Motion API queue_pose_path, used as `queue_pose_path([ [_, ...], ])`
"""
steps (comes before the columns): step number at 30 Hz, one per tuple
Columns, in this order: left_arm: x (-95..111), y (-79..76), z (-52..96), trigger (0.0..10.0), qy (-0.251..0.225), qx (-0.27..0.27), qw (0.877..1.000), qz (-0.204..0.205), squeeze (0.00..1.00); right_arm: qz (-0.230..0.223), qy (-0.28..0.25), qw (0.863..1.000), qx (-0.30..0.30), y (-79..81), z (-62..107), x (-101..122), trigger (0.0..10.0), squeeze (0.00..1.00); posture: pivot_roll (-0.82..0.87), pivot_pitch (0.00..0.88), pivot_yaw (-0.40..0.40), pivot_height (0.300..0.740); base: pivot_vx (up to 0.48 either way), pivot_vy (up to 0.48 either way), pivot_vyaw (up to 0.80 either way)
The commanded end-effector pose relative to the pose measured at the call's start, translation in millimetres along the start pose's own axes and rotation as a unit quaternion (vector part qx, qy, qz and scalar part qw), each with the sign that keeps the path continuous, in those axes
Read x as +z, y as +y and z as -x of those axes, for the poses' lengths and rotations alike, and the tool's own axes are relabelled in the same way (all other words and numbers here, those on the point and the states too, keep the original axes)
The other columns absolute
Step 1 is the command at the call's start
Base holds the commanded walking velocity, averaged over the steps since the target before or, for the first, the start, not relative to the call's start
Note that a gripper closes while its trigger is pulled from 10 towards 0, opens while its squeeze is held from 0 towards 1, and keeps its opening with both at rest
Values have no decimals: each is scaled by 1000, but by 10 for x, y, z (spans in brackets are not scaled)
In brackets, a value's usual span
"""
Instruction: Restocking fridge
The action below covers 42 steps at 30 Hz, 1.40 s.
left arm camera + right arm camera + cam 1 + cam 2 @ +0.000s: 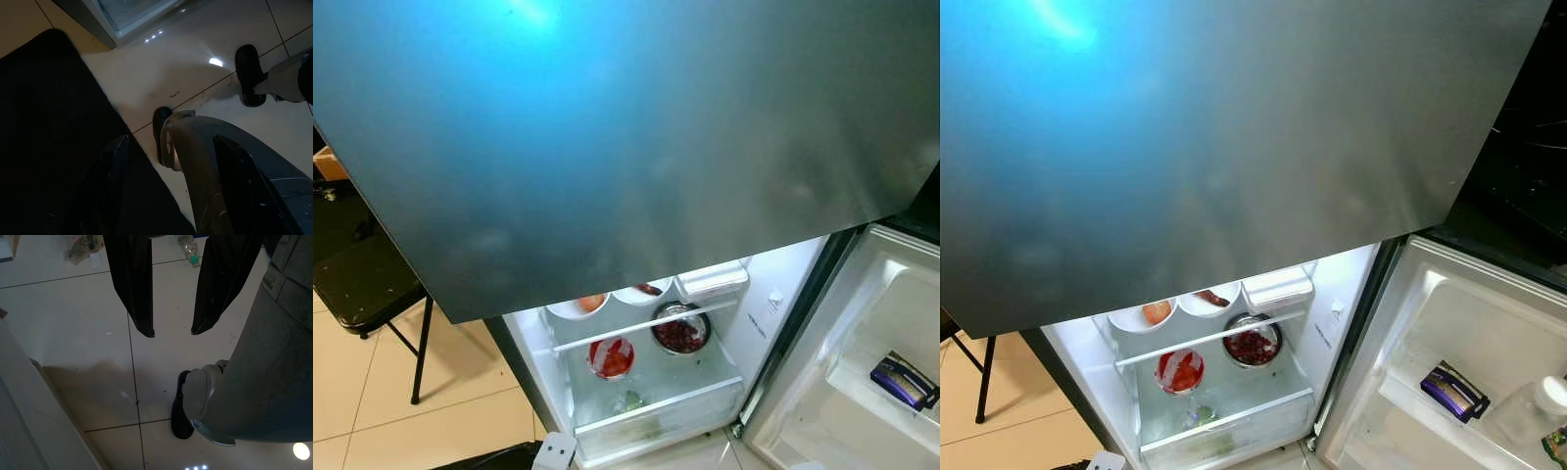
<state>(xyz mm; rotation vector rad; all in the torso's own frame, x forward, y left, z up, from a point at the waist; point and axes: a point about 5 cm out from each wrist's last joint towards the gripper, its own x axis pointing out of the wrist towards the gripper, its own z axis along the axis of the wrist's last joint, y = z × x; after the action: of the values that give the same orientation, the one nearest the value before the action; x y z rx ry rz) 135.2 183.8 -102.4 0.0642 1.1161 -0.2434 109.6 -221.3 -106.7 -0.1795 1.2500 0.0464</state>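
Observation:
The fridge's upper door [626,147] of grey steel is closed. Below it the lower compartment [646,362] stands open and lit. Inside are two white bowls [590,305], a white box [712,280], a steel bowl of dark red food [680,332] and a red-topped tub [611,356]. The open lower door [1459,362] carries a purple pack [1453,391] and a clear bottle [1538,406]. My right gripper [172,332] hangs open over the tiled floor. My left gripper [171,142] hangs low beside my leg, its fingers apart and holding nothing.
A black chair [367,284] stands left of the fridge. A black mat [49,127] lies on the floor by the fridge's base. A plastic bag of goods [78,247] and a bottle [188,247] lie on the tiles. My feet [183,406] stand close to the fridge.

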Motion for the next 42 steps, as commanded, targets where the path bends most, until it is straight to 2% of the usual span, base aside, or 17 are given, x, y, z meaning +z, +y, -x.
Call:
queue_pose_path([
  [1, -45, -61, -9, 10000, 9, -8, 1000, 0, 0, 4, 6, 1000, 4, 29, -1, -32, 10000, 0, 11, 0, -21, 740, 0, 0, 0],
  [42, -41, -66, -10, 10000, 8, -9, 1000, 1, 0, 7, 8, 1000, 9, 48, -3, -33, 10000, 0, 13, 0, -23, 740, 0, 0, 0],
])
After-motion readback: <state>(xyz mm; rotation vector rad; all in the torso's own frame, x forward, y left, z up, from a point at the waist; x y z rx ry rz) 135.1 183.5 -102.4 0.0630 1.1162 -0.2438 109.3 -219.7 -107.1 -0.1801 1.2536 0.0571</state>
